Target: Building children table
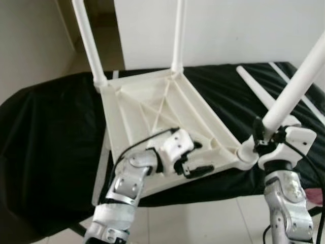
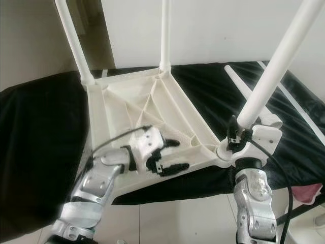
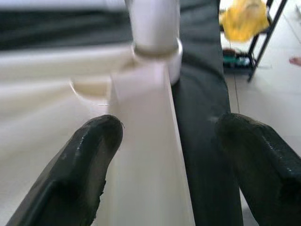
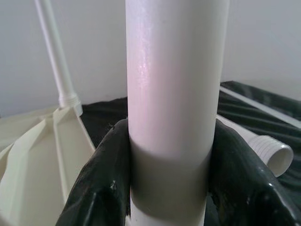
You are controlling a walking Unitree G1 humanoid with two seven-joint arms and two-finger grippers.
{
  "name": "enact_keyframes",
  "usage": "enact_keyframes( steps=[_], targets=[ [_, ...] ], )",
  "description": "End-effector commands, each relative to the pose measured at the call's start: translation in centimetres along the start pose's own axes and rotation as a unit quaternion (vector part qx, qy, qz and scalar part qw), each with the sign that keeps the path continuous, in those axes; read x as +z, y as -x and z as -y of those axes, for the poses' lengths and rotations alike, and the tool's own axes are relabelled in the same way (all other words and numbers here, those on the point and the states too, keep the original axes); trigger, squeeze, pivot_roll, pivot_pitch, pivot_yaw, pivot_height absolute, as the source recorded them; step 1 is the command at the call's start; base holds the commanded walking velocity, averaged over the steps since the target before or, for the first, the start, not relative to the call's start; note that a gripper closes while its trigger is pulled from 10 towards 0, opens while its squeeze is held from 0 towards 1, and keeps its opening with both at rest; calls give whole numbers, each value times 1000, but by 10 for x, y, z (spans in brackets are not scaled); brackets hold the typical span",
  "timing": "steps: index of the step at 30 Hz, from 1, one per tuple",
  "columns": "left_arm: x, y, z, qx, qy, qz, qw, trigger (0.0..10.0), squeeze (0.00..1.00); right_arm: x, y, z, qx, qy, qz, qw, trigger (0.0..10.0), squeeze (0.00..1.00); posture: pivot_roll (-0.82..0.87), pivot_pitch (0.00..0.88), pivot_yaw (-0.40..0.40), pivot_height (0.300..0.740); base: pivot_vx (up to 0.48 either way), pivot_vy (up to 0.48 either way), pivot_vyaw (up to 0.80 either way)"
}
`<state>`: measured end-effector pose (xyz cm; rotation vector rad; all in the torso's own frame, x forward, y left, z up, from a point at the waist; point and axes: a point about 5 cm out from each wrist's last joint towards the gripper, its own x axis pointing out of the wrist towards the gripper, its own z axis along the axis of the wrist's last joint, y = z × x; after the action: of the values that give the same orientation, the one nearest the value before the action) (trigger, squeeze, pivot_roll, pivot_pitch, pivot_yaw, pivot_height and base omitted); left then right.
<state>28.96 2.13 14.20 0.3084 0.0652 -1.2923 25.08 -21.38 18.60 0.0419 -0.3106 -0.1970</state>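
The white children's tabletop (image 1: 152, 107) lies upside down on a black cloth. Two white legs (image 1: 89, 40) (image 1: 177, 35) stand in its far corners. A third leg (image 1: 299, 81) rises tilted from the near right corner socket (image 1: 246, 155), and my right gripper (image 1: 266, 134) is shut on it just above the socket; in the right wrist view both fingers (image 4: 103, 188) press against the leg (image 4: 174, 94). My left gripper (image 1: 198, 157) is open at the tabletop's near edge, its fingers (image 3: 89, 160) on either side of the rim (image 3: 150, 155). A loose leg (image 1: 254, 89) lies on the cloth at the right.
The black cloth (image 1: 51, 132) covers the whole support and hangs over its front edge. Pale tiled floor (image 1: 203, 223) lies below, a white wall behind. A pink object (image 2: 310, 193) sits low at the right. A yellow bag (image 3: 244, 19) on a black rack stands farther off.
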Motion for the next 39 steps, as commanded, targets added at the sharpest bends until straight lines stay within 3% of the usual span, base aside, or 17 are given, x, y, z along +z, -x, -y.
enact_keyframes(
  steps=[1, 9, 10, 17, 18, 19, 20, 24, 31, 34, 36, 37, 39],
  targets=[
    [-6, -2, -14, 133, 10, -28, 991, 10000, 0, 1, -1, 1, -1, -4, 4, 1000, 10000, 0, 18, 0, 15, 740, 0, 0, 0],
    [-21, -12, -13, 154, 61, -92, 982, 10000, 0, 5, -5, 0, 0, -5, 15, 1000, 10000, 0, 18, 0, 15, 740, 0, 0, 0],
    [-29, -12, -11, 147, 61, -121, 980, 10000, 0, 7, -7, -1, 1, -5, 20, 1000, 10000, 0, 18, 0, 14, 740, 0, 0, 0],
    [-59, 14, -16, 125, 33, -207, 970, 10000, 0, 14, -13, -1, 5, -3, 34, 999, 10000, 0, 16, 0, 15, 740, 0, 0, 0],
    [-64, 24, -21, 122, 29, -226, 966, 10000, 0, 14, -14, 0, 5, -1, 36, 999, 10000, 0, 18, 0, 16, 740, 0, 0, 0],
    [-64, 24, -21, 122, 29, -226, 966, 10000, 0, 14, -14, 0, 5, -1, 36, 999, 10000, 0, 18, 0, 16, 740, 0, 0, 0],
    [-70, 37, -28, 122, 19, -250, 960, 10000, 0, 15, -14, 0, 6, 1, 37, 999, 10000, 0, 18, 0, 17, 740, 0, 0, 0],
    [-77, 56, -39, 135, 21, -275, 952, 10000, 0, 15, -15, 1, 7, 2, 39, 999, 10000, 0, 17, 0, 20, 740, 0, 0, 0],
    [-75, 71, -50, 144, 15, -286, 947, 10000, 0, 15, -15, -1, 12, 1, 39, 999, 10000, 0, 18, 0, 22, 740, 0, 0, 0],
    [-69, 69, -48, 127, 14, -267, 955, 10000, 0, 13, -15, -3, 16, -1, 36, 999, 10000, 0, 18, 0, 22, 740, 0, 0, 0],
    [-57, 60, -39, 90, 2, -229, 969, 10000, 0, 11, -15, -7, 25, -3, 31, 999, 10000, 0, 19, 0, 21, 740, 0, 0, 0],
    [-57, 60, -39, 90, 2, -229, 969, 10000, 0, 11, -15, -7, 25, -3, 31, 999, 10000, 0, 19, 0, 21, 740, 0, 0, 0],
    [-40, 48, -24, 38, 0, -165, 986, 10000, 0, 8, -15, -13, 39, -6, 24, 999, 10000, 0, 20, 0, 17, 740, 0, 0, 0]
  ],
)
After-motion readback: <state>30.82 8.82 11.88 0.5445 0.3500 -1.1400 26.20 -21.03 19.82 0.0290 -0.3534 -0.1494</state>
